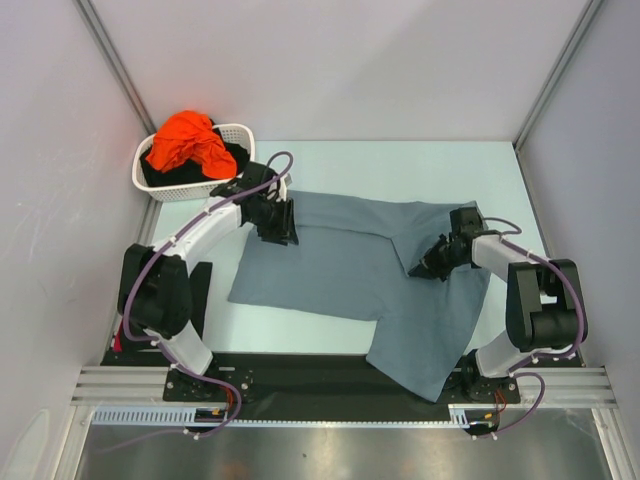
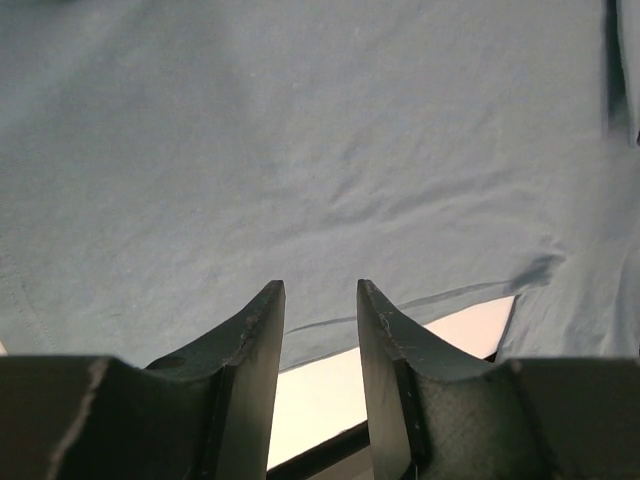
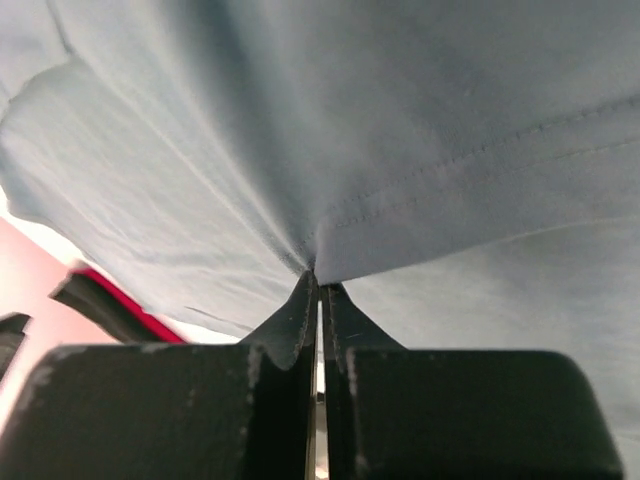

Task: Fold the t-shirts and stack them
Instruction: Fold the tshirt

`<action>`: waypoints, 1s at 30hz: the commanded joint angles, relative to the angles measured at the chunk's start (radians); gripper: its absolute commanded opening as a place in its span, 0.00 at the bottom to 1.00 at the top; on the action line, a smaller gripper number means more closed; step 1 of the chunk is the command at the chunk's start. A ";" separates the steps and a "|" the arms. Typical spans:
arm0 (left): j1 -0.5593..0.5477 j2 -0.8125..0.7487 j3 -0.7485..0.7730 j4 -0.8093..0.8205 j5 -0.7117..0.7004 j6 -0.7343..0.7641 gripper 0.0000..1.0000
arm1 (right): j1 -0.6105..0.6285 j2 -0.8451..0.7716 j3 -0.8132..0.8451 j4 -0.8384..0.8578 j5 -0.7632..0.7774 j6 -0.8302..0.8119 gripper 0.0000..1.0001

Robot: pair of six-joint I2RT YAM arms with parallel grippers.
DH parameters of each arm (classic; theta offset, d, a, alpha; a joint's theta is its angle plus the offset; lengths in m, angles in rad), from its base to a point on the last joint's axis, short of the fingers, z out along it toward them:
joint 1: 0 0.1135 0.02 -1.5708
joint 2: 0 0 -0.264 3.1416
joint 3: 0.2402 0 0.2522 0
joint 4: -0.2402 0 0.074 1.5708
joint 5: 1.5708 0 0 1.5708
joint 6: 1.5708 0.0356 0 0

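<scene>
A grey-blue t-shirt (image 1: 340, 265) lies spread across the table, partly folded, with one part hanging over the near edge. My left gripper (image 1: 281, 222) is open over the shirt's upper left edge; in the left wrist view its fingers (image 2: 250, 340) stand apart above the cloth (image 2: 320, 150), holding nothing. My right gripper (image 1: 428, 265) is shut on a pinched fold of the shirt near its middle right; the right wrist view shows the hemmed cloth (image 3: 400, 120) gathered at the closed tips (image 3: 318, 282).
A white basket (image 1: 236, 132) at the back left holds an orange garment (image 1: 188, 142) and a dark one (image 1: 236, 157). Grey walls close in the sides and back. A black strip (image 1: 300, 372) runs along the table's near edge.
</scene>
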 commanded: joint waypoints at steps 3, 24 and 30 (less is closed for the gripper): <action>0.008 -0.061 -0.016 0.031 0.012 -0.010 0.40 | 0.015 -0.018 -0.010 0.010 0.032 0.149 0.00; 0.037 0.000 0.029 0.086 0.116 0.030 0.45 | -0.052 -0.168 0.157 -0.196 0.024 -0.194 0.49; -0.082 0.067 0.044 0.262 0.287 -0.058 0.47 | -0.207 -0.164 0.169 -0.241 0.197 -0.282 0.49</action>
